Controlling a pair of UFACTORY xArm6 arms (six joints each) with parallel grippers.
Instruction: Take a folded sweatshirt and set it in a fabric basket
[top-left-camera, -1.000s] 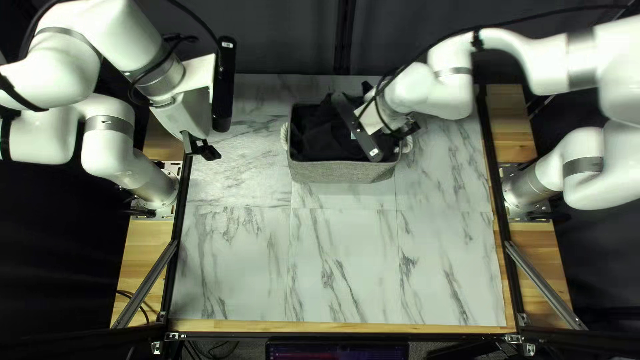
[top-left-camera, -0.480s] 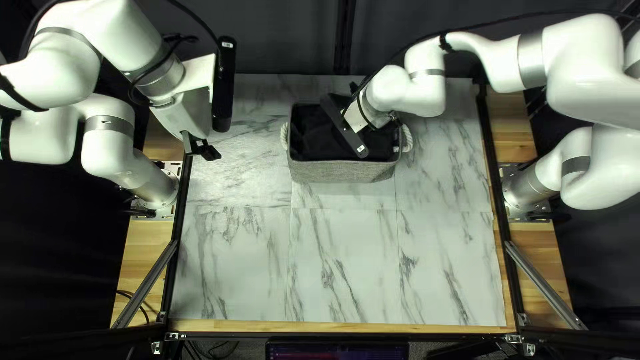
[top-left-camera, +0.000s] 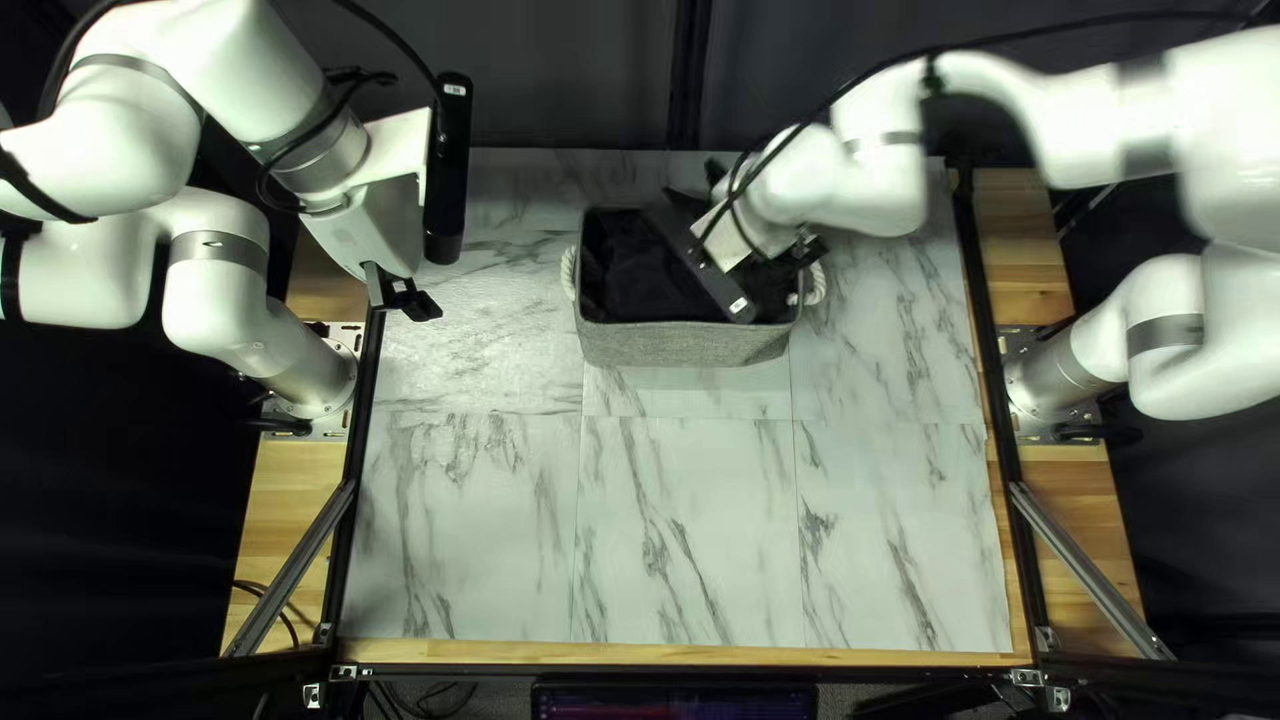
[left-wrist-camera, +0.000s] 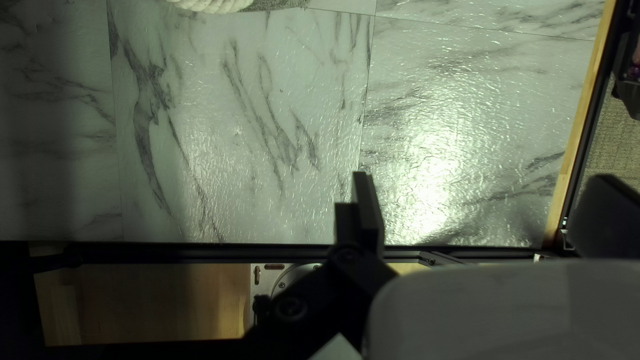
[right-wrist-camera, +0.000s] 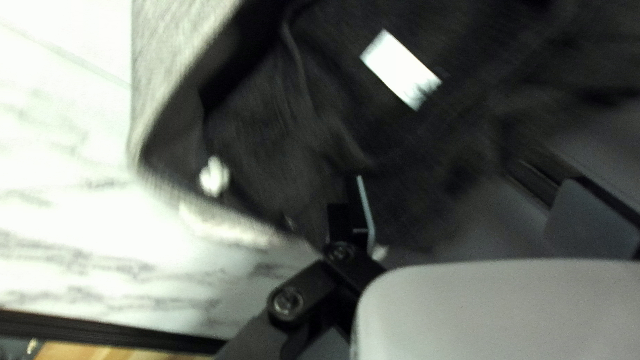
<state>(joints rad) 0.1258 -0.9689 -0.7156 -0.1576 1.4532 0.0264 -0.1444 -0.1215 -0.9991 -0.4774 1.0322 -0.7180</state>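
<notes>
In the top left view the right gripper is low over the right part of the grey fabric basket. A black sweatshirt lies inside it, partly covered by the wrist. The right wrist view has the right gripper open, one finger close against the dark cloth; whether it touches is unclear. The sweatshirt, with a white label, spreads ahead within the basket. Over the table's left edge, the left gripper hangs away from the basket; in its wrist view the left gripper is open, holding nothing.
The basket stands on the marbled table near its far side, white rope handles at both ends. Black rails run along the table's sides. A dark curtain hangs behind.
The right arm swung left across the basket, then came partway back to the right. The sweatshirt stays inside the basket. My left arm has kept its place.
</notes>
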